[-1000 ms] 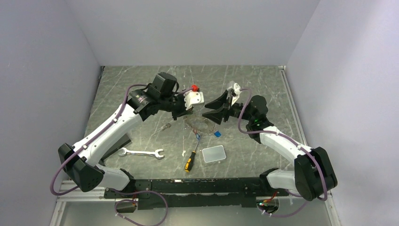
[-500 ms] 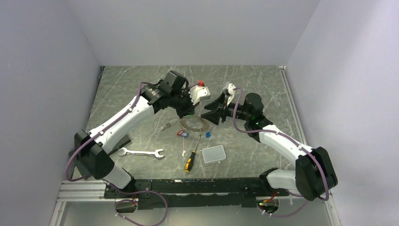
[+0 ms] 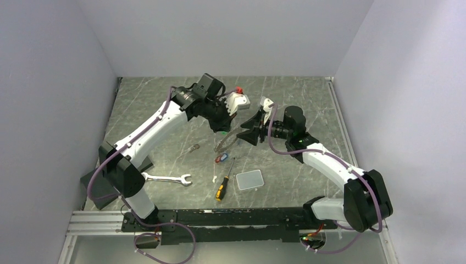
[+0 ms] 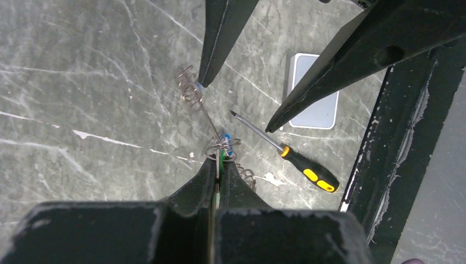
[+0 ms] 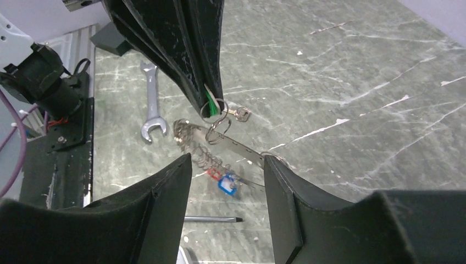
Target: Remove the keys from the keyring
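Pinching a green-tagged key (image 5: 209,108) in the tightly closed left fingers (image 4: 216,175), above the bench (image 3: 308,93). Holding the right fingers (image 3: 244,132) spread open, one tip touching the keyring (image 5: 236,146) strung from there to the left fingers, over its middle. Just beside the keyring: red- and blue-tagged keys (image 3: 221,158), blurred.

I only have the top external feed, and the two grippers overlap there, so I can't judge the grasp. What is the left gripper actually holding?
Observer: The left wrist view shows the left gripper with its jaws shut on a green tag, right at their tips.
Operator: And the right gripper, has it clamped the keyring?
Observer: No. Its own wrist view shows the right gripper with its jaws wide open, and the keyring stretched across in front of the gap between them.
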Controlling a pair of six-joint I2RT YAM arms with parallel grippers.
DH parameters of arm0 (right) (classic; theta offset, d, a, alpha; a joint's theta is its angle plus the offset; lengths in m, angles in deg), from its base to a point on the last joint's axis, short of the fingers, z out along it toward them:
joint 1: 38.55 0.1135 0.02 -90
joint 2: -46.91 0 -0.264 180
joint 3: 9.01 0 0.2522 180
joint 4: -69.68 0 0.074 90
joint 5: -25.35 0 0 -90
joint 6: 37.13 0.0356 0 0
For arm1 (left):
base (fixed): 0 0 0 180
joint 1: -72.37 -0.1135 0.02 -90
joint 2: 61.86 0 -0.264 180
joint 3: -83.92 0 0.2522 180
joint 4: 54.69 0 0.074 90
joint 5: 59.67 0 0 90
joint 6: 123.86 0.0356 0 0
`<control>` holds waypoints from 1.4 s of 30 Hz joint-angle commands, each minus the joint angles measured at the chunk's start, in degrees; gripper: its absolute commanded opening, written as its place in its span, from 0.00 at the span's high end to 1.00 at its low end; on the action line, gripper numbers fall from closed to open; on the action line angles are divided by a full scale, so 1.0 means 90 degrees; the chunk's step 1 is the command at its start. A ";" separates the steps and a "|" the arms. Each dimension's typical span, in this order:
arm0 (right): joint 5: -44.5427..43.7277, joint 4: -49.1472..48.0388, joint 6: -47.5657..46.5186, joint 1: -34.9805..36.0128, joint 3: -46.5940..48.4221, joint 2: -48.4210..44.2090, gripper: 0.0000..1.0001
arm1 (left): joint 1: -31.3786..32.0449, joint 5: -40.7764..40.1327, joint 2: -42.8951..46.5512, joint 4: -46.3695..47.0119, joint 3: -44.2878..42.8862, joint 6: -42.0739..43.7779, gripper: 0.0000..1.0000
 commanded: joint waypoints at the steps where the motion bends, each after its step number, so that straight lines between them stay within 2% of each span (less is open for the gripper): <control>1: 0.0089 0.0183 -0.0530 -0.0016 0.0369 -0.0059 0.46 | -0.0003 0.0511 -0.0191 -0.0202 -0.0458 -0.0006 1.00; 20: -0.0207 0.0806 -0.1071 0.0162 0.0587 0.0148 0.48 | -0.0005 0.0794 -0.0753 -0.0288 -0.0766 -0.0292 1.00; 27: -0.0232 0.0677 -0.0941 0.0267 0.0541 0.0204 0.48 | -0.0008 0.0846 -0.0855 -0.0267 -0.0818 -0.0368 1.00; 31: -0.0268 0.0503 -0.0837 0.0302 0.0450 0.0162 0.45 | -0.0003 0.0850 -0.0911 -0.0240 -0.0832 -0.0453 1.00; 36: -0.0499 -0.0187 -0.0372 0.0162 0.0109 0.0029 0.51 | -0.0048 0.0858 -0.0856 -0.0238 -0.0785 -0.0550 1.00; 42: -0.0497 -0.0204 -0.0636 -0.0018 -0.0019 -0.0238 0.52 | -0.0263 0.1002 -0.0791 -0.0128 -0.0683 -0.0750 1.00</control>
